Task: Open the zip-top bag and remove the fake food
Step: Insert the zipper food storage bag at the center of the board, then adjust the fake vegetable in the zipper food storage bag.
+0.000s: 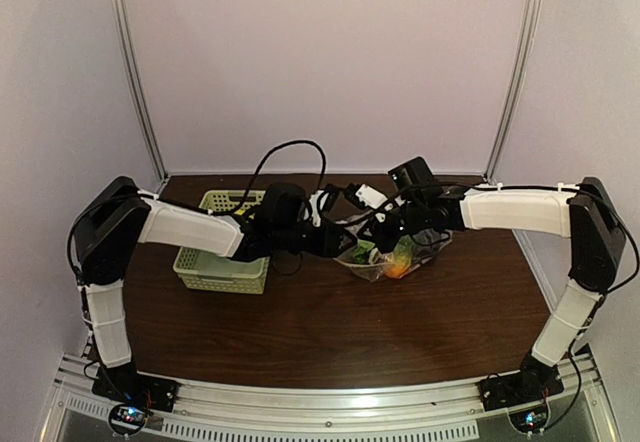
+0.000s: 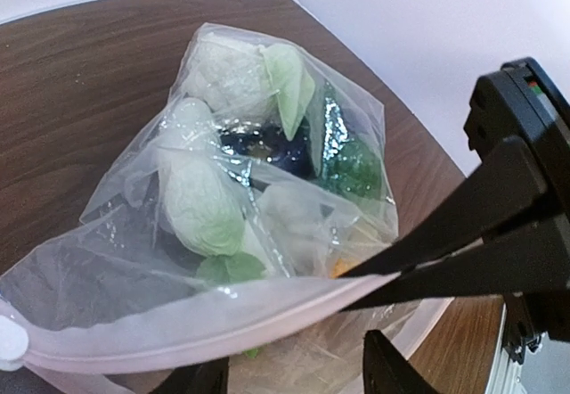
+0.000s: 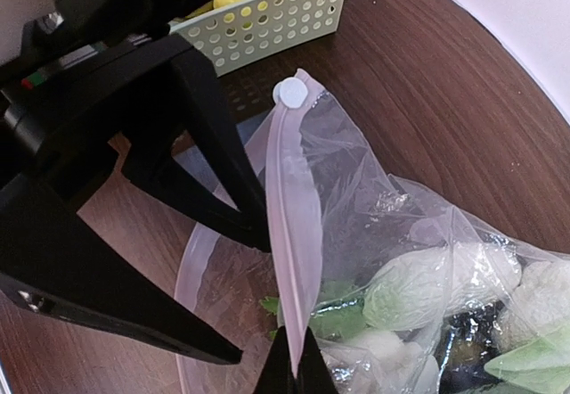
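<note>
Pinching one zip-top bag (image 3: 294, 189) is the right claw (image 3: 289, 365).

Dark wood table (image 1: 300, 332): green basket (image 1: 222, 267), zip-top bag (image 1: 372, 265).

I saw my right gripper (image 3: 292, 373) pinching the zip-top bag (image 3: 383, 202) by its pale zip strip (image 3: 289, 225). The left gripper (image 3: 245, 298) stood spread at the mouth. Whitish and green fake food (image 3: 414, 283) lay inside, with the lattice basket (image 3: 267, 24) beyond.
</note>
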Controlling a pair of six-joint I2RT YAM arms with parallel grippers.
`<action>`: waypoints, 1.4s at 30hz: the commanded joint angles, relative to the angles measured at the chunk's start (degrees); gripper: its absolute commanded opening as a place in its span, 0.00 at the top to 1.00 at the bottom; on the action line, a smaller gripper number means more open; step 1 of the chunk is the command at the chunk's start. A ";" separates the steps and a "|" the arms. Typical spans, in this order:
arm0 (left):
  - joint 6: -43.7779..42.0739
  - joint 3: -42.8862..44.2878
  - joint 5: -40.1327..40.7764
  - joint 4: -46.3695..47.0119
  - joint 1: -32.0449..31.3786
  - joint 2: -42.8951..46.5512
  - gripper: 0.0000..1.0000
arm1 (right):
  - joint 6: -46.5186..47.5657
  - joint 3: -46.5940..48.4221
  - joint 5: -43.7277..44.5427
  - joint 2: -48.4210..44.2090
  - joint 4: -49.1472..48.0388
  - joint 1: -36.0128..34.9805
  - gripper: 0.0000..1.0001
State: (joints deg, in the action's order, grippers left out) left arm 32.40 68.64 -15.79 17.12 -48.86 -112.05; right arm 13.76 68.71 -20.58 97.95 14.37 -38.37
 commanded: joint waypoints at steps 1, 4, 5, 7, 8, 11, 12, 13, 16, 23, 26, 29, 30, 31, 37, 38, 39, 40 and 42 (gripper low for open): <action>2.34 3.51 1.22 1.74 -0.09 -4.16 0.47 | 0.19 -0.50 0.01 1.48 0.09 0.31 1.00; 2.13 5.57 1.20 1.64 -0.09 -7.22 0.45 | -0.10 -0.34 -0.24 1.84 0.07 0.31 1.00; 1.59 5.92 0.26 2.59 -0.05 -7.82 0.45 | -0.21 -0.33 -0.21 1.95 0.06 0.32 1.00; 2.12 5.78 0.42 4.25 -0.18 -8.90 0.44 | -0.72 -0.33 -0.10 2.43 -0.09 0.32 1.00; 2.48 5.99 0.69 4.14 -0.16 -9.53 0.44 | -1.08 -0.37 0.04 2.74 -0.20 0.31 1.00; 3.48 6.18 2.82 2.82 -0.25 -10.56 0.43 | -1.63 -0.01 -0.28 4.07 -0.14 0.32 1.00; 3.68 6.01 3.56 2.79 -0.27 -10.87 0.42 | -1.70 0.06 -0.30 4.42 -0.08 0.36 1.00; 3.71 5.92 4.40 2.60 -0.27 -11.15 0.42 | -1.65 0.15 -0.26 4.66 -0.06 0.32 1.00; 3.52 5.88 7.05 3.52 -0.27 -12.28 0.41 | -1.70 0.20 -0.37 5.11 -0.17 0.29 1.00; 4.06 9.57 3.79 4.01 -0.27 -16.66 0.47 | -1.71 0.29 0.32 5.40 0.12 0.23 1.00; 4.96 9.50 2.81 4.73 -0.27 -16.84 0.55 | -1.58 0.29 1.00 5.15 -0.04 0.21 1.00; 5.07 9.30 2.62 4.67 -0.27 -16.22 0.69 | -1.48 0.29 1.13 5.22 0.03 0.23 1.00; 5.04 9.06 2.68 4.86 -0.27 -15.81 0.73 | -1.40 0.29 1.16 5.27 -0.02 0.25 1.00; 4.97 8.60 2.77 5.30 -0.27 -15.17 0.77 | -1.37 0.29 1.28 5.28 -0.04 0.23 1.00; 3.98 6.87 1.33 7.28 -0.27 -11.53 1.00 | -1.52 0.53 1.95 5.62 -0.05 0.25 1.00; 3.99 6.75 1.17 6.71 -0.27 -10.86 1.00 | -1.72 0.65 2.40 5.60 0.03 0.25 1.00; 4.13 6.36 1.07 6.10 -0.27 -9.87 1.00 | -2.05 0.79 3.17 5.43 0.10 0.25 1.00; 4.23 5.75 0.97 5.67 -0.27 -8.85 1.00 | -2.34 0.65 3.92 5.14 -0.20 0.23 1.00; 4.76 4.17 1.10 4.72 -0.26 -5.92 1.00 | -2.43 0.43 4.84 4.54 -0.58 0.24 1.00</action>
State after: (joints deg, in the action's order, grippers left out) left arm 37.15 75.18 -13.72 21.08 -48.97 -124.86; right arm 12.51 68.73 -19.33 102.72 14.17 -38.22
